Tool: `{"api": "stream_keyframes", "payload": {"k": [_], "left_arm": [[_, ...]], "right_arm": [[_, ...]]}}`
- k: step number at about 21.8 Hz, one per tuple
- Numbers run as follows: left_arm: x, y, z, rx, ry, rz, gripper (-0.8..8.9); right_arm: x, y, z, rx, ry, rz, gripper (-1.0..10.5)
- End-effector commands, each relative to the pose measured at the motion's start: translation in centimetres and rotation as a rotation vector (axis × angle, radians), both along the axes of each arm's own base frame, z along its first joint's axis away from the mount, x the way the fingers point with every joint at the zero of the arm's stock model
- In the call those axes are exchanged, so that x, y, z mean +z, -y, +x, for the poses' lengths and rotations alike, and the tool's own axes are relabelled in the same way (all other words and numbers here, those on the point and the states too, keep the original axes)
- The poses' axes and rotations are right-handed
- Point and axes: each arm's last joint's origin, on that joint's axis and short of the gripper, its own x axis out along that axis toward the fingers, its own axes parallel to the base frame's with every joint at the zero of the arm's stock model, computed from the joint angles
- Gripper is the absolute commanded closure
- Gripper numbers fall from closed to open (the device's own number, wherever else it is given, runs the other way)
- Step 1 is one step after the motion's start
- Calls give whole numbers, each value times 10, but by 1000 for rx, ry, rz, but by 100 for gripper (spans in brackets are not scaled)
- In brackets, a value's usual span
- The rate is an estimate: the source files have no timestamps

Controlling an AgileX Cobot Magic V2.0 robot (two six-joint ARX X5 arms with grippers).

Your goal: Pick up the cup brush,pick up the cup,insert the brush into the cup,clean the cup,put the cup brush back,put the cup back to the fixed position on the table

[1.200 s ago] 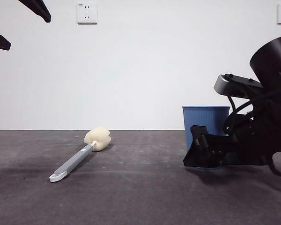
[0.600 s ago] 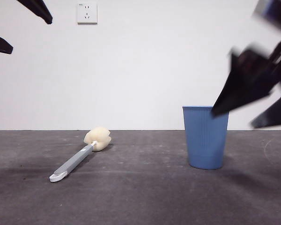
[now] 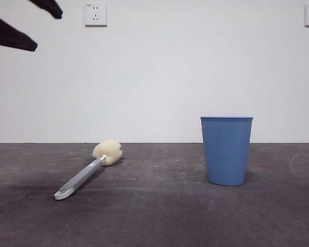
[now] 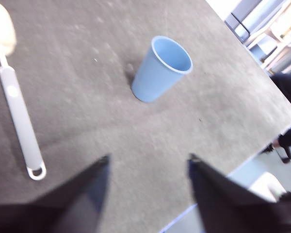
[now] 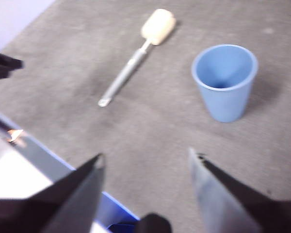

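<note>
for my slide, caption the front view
Blue cup upright on the table, cup brush lying flat beside it, apart.

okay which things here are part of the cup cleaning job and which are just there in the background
For the job:
cup brush, lying on the table
blue cup, standing upright
left hand and right hand, both open and empty

Just there:
wall sockets

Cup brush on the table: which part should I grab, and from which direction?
Probably grip the cup brush on its grey handle near mid-length, coming straight down with the jaws across it. It lies flat on the table, so no side approach gets under it; the sponge head is bulky and looks soft.
</note>
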Motion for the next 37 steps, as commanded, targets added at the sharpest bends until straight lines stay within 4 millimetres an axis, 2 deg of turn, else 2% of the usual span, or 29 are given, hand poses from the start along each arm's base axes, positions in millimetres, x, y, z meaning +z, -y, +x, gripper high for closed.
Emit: {"api": "stream_keyframes", "payload": {"k": [1,4,19,22,24,27,30,33,37], "left_arm": [[-1,0,-1,-25,2,-1,822],[-1,0,-1,-25,2,-1,822],[-1,0,-1,-22,8,6,817],[2,-1,2,17,119,82,817],[11,-3,9,133,314,173,817],[29,-20,16,361,585,345,817],[37,-50,17,479,678,377,817],[31,-72,11,588,721,416,817],[6,-88,0,714,759,435,817]], "right_arm": [[-2,-3,3,56,-28,0,965],[-6,-6,6,73,-77,-9,963],[-6,-6,7,67,-72,-13,945],[-6,-6,7,67,-73,-12,945],[-6,-6,7,67,-72,-12,945],[-6,-6,7,66,-73,-12,945],[-6,-6,7,66,-73,-13,945],[-6,-6,7,66,-73,-12,945],[-6,-6,7,66,-73,-13,945]]}}
